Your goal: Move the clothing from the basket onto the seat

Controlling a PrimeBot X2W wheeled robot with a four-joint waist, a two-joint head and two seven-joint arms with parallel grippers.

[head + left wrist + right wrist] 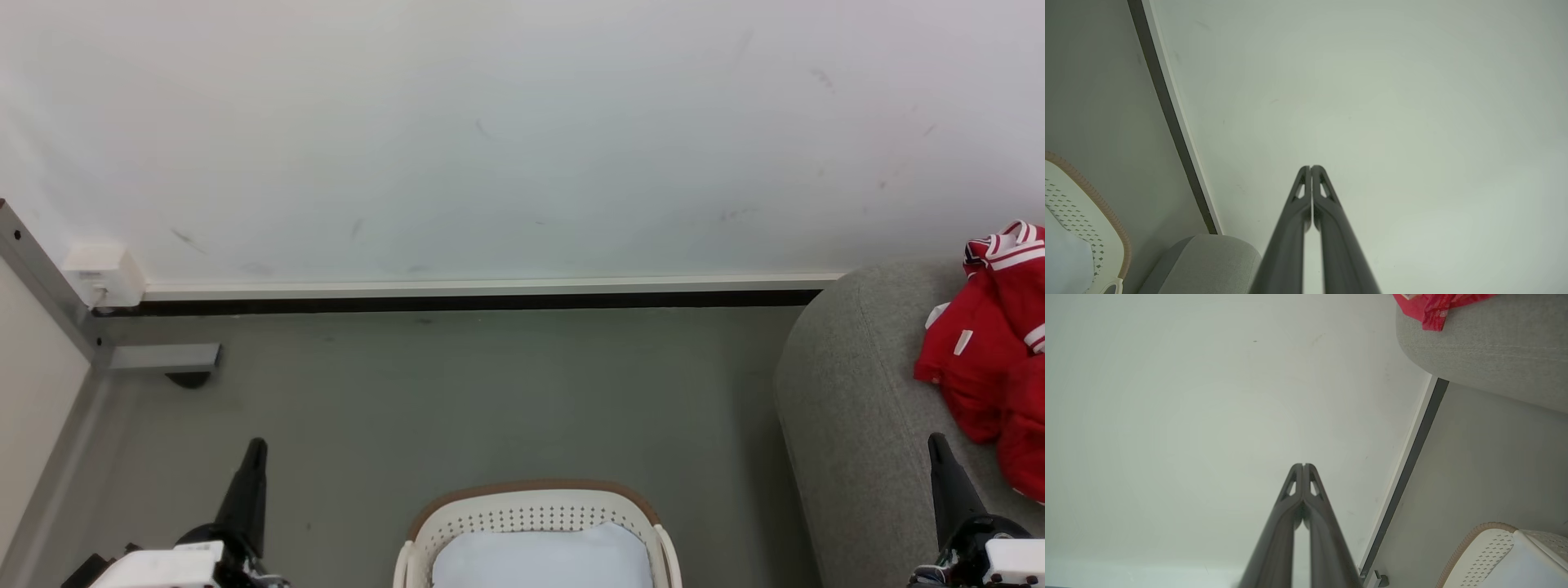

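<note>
Left gripper [1311, 167], right gripper [1303, 464] closed, empty; basket [531, 516], clothing [976, 351] on seat [849, 408] cropped by frame.

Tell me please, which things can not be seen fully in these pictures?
1. Basket, head view: the bottom edge cuts off its near part, so what lies there cannot be told.
2. Clothing, head view: the right edge cuts it, so the garments cannot be counted.
3. Seat, head view: the right and bottom edges cut it; its full extent is hidden.

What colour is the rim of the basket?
Brown; the basket's rim shows best in the head view.
</note>
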